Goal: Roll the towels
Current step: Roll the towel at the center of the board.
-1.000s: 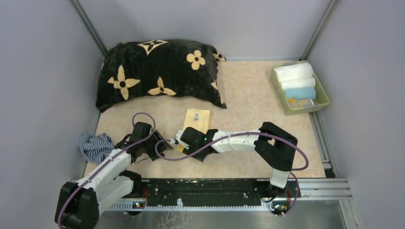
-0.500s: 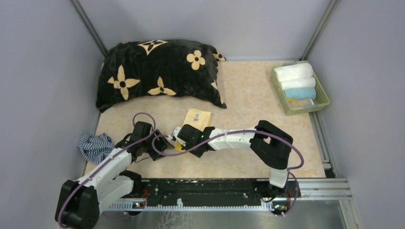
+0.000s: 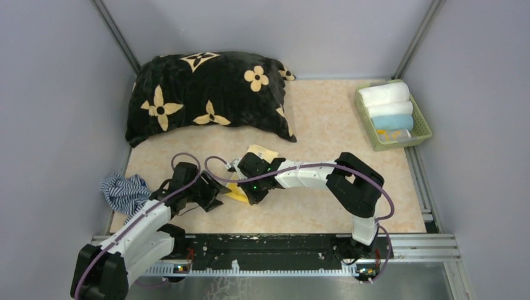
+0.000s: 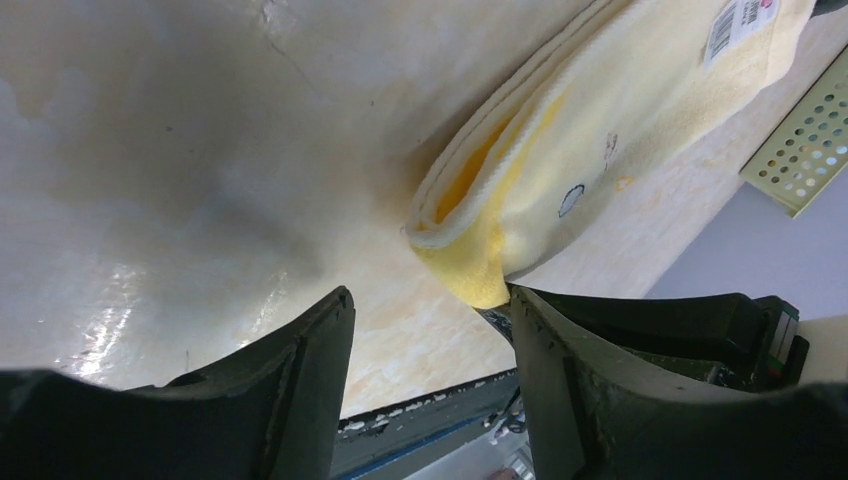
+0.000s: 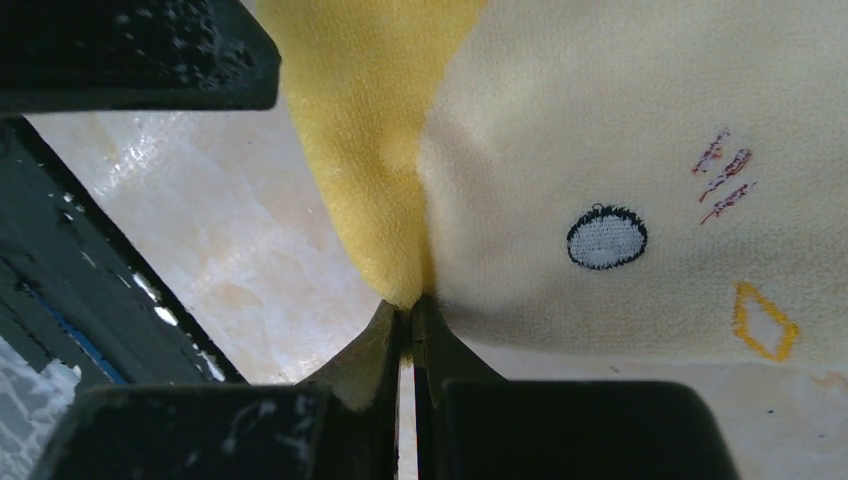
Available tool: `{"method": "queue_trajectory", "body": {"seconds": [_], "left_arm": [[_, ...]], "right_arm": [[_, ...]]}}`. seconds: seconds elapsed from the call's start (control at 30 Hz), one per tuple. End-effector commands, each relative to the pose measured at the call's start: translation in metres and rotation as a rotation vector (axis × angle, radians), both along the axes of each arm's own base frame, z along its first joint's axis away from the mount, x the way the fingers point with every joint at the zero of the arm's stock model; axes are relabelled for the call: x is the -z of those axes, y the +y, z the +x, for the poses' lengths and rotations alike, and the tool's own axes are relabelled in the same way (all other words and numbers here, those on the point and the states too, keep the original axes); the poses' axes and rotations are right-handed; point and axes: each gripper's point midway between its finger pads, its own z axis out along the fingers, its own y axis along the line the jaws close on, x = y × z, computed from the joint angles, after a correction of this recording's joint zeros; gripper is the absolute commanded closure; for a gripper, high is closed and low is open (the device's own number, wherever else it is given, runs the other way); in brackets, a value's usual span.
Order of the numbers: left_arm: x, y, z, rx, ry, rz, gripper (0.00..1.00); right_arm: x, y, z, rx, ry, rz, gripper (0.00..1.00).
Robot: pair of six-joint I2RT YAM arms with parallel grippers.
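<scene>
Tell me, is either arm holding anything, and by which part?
The right gripper is shut on the yellow towel, pinching one corner of it. The left gripper is open beside it, holding nothing.

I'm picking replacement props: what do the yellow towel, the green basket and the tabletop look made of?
Yellow towel: soft terry cloth, probably cotton; fuzzy matte nap, embroidered marks. Green basket: likely moulded plastic; perforated walls, even colour. Tabletop: smooth, hard, marble-patterned laminate or stone; glossy reflections.
</scene>
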Motion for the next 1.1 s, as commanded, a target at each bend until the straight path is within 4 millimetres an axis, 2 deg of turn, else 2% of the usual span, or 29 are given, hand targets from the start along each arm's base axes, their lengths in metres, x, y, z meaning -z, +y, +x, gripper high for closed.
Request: {"method": "queue_trajectory", "body": {"seconds": [0.0,0.3,0.57,0.73,0.93,1.07], "left_arm": [[0.001,-0.012,0.004,-0.022,0.015,-0.057,0.37],[0.012,-0.022,0.018,-0.01,0.012,-0.012,0.47],[0.025,-0.001,0.027,-0.036,0.008,0.147,0.59],[0.022,0.007,0.032,-0.052,-0.009,0.199,0.64],[0.02,0.012,0.036,-0.035,-0.013,0.249,0.75],[0.015,0.014,0.04,-0.025,-0.033,0.273,0.74]], "right_arm": [[-0.014,0.027,0.0,0.035,0.048,0.103,1.0],[-0.014,0.03,0.002,0.059,0.052,0.108,1.0],[-0.015,0.025,-0.002,0.053,0.071,0.116,1.0],[-0.018,0.023,-0.003,0.05,0.087,0.132,1.0],[-0.022,0.025,-0.003,0.05,0.138,0.168,1.0],[-0.028,0.028,-0.005,0.036,0.213,0.215,1.0]]}}
